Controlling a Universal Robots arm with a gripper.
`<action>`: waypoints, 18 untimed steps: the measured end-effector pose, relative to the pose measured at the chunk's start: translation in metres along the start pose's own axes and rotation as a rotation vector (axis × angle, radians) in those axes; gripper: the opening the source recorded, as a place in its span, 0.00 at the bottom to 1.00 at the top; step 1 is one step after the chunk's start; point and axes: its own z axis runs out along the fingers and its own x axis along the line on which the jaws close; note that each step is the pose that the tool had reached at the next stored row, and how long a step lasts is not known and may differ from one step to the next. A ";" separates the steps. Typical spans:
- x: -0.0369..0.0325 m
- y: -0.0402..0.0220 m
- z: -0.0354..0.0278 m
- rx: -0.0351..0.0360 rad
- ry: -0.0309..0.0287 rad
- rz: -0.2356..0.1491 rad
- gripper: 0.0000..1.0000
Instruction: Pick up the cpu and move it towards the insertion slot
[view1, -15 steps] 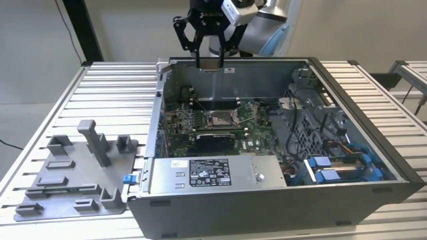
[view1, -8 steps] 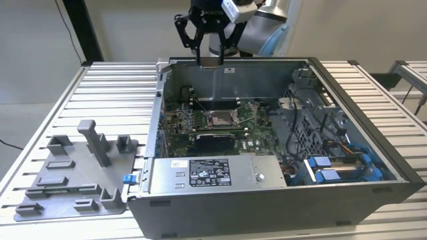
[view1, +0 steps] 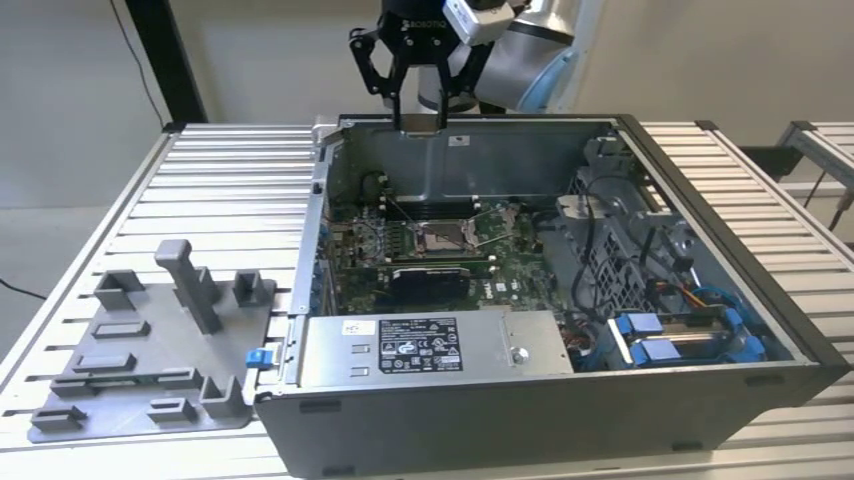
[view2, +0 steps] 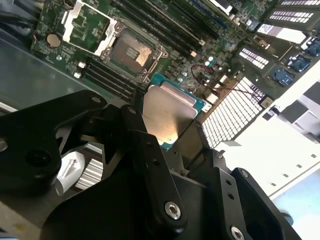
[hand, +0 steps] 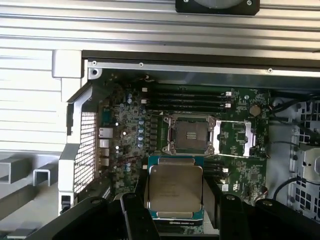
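Gripper (view1: 420, 122) fingers stood closed on the cpu (hand: 175, 187), pinching it by two opposite edges, its pale silvery face turned toward both wrist cameras. In the exterior view the gripper hung above the far wall of the open computer case (view1: 534, 420), well clear of the motherboard (view1: 501, 285). The insertion slot (hand: 190, 135) lay below on that board, its silver frame open around a dark centre and its hinged plate folded out to one side. The cpu was apart from it, not touching. A grey box with a white label (view1: 400, 345) sat at the case's near side. On the table (view1: 227, 180), at the exterior view's left, rested a grey fixture plate (view1: 147, 370).
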 end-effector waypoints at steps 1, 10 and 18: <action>0.0000 0.0000 0.0000 0.0000 0.0000 0.000 0.00; 0.0000 0.0000 0.0002 0.0017 -0.0034 0.085 0.00; 0.0000 0.0000 0.0004 0.0028 -0.0073 0.178 0.00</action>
